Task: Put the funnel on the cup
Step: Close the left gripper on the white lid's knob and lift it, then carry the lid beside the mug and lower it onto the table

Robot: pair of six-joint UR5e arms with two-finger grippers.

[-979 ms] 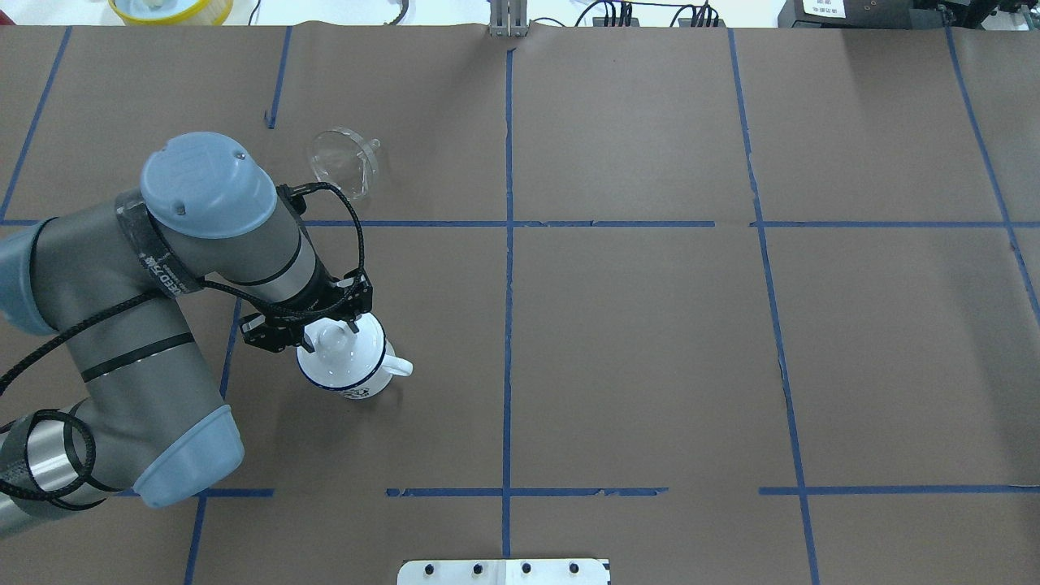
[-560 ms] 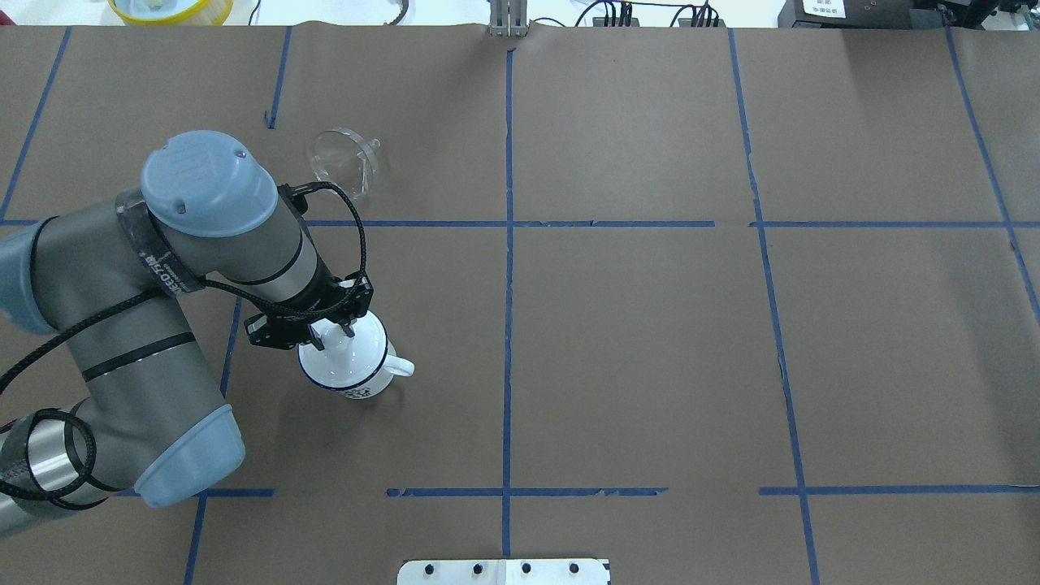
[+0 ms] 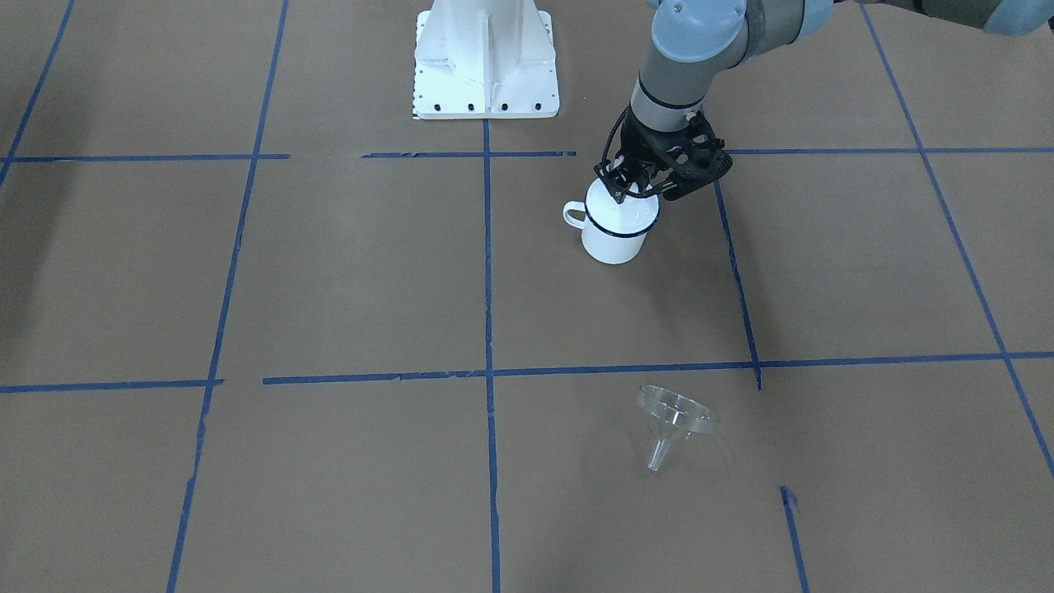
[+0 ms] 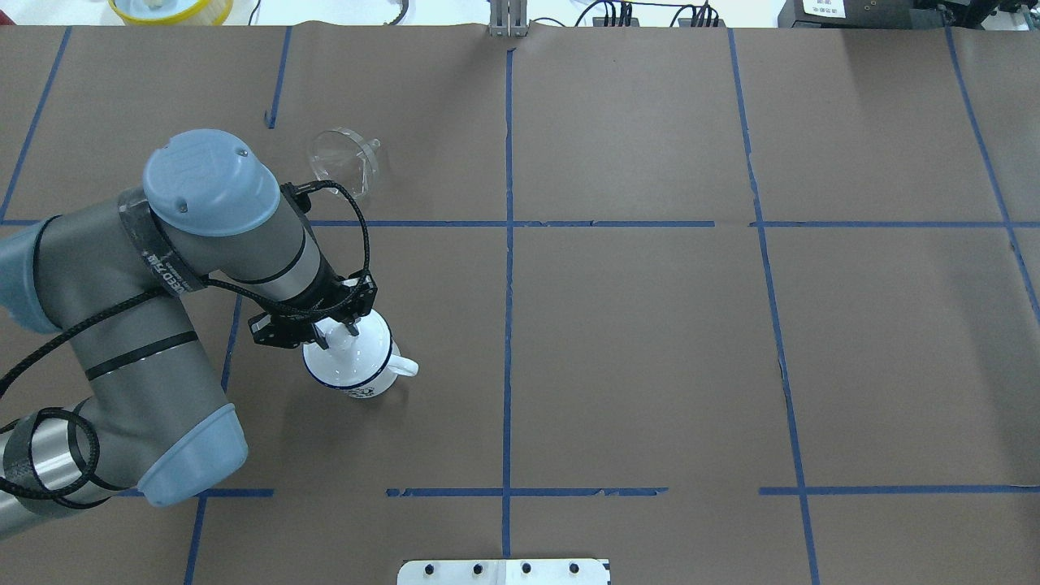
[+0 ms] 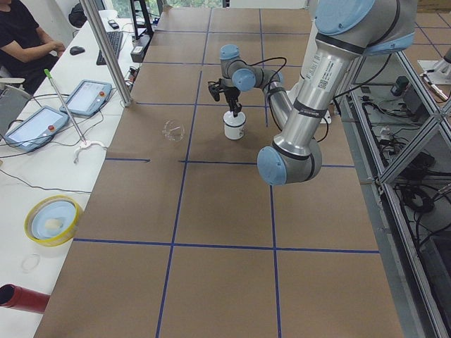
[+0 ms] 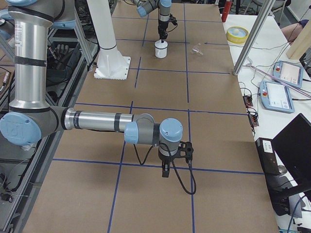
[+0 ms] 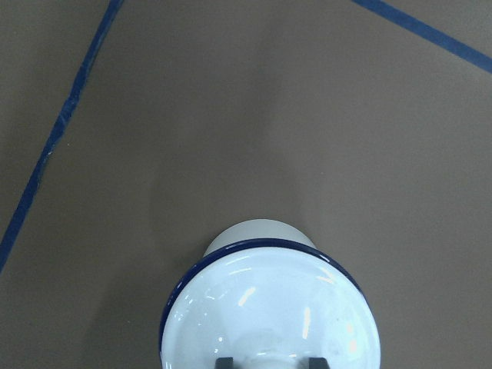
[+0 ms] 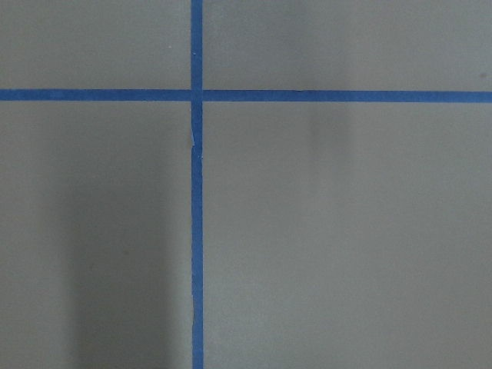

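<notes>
The cup [image 4: 357,380] is a white mug with a dark blue rim, standing left of the table's middle, handle to the right. A round white lid [image 4: 351,351] sits on it and also shows in the left wrist view [image 7: 269,307]. My left gripper [image 4: 337,335] is over the cup, shut on the lid's knob; its fingertips [image 7: 223,361] flank the knob. The clear funnel [image 4: 345,158] lies tilted on the table beyond the cup, apart from it, also in the front view [image 3: 673,416]. My right gripper [image 6: 165,174] hangs over bare table; I cannot tell whether it is open.
The table is covered in brown paper with blue tape lines. The white robot base plate [image 3: 486,58] is at the near edge. A yellow-rimmed bowl [image 4: 171,8] sits off the far left edge. Tablets [image 5: 84,98] and a seated person are beside the table.
The left gripper and the cup with its lid have shifted a little to the right. The funnel has not moved.
</notes>
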